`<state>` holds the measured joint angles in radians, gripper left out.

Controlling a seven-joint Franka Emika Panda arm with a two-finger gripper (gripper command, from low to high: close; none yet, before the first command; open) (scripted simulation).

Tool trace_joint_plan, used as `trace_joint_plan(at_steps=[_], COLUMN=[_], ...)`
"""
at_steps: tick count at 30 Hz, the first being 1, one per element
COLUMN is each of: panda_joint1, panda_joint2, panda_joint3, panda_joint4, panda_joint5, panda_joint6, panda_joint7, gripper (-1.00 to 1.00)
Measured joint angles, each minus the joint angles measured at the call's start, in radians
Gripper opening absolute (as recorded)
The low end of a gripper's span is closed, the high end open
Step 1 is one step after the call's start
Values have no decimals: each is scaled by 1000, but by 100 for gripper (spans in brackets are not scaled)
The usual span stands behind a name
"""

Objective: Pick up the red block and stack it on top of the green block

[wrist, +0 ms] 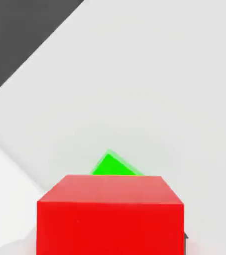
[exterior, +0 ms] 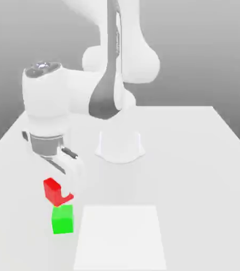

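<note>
The red block hangs in the air, turned at an angle, at the exterior view's left. My gripper is shut on it; one white finger shows beside it and the other is hidden behind the block. The green block stands on the table directly under it. The red block's lower edge is almost level with the green top, and I cannot tell whether they touch. In the hand view the red block fills the foreground, and only a corner of the green block peeks out past it.
The arm's round white base stands at the middle of the white table. A paler square patch lies on the table just to the exterior view's right of the green block. A dark area beyond the table edge shows in the hand view.
</note>
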<state>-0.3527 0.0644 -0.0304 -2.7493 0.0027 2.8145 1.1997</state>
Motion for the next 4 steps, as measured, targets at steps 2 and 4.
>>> trace_joint_plan(at_steps=[2,4], panda_joint1=[-2,-2], panda_joint2=[55,55], panda_joint3=[4,4], panda_joint4=[2,2], panda_joint5=[7,7], panda_joint6=[53,53], panda_joint7=[-5,-5], gripper=[100,100])
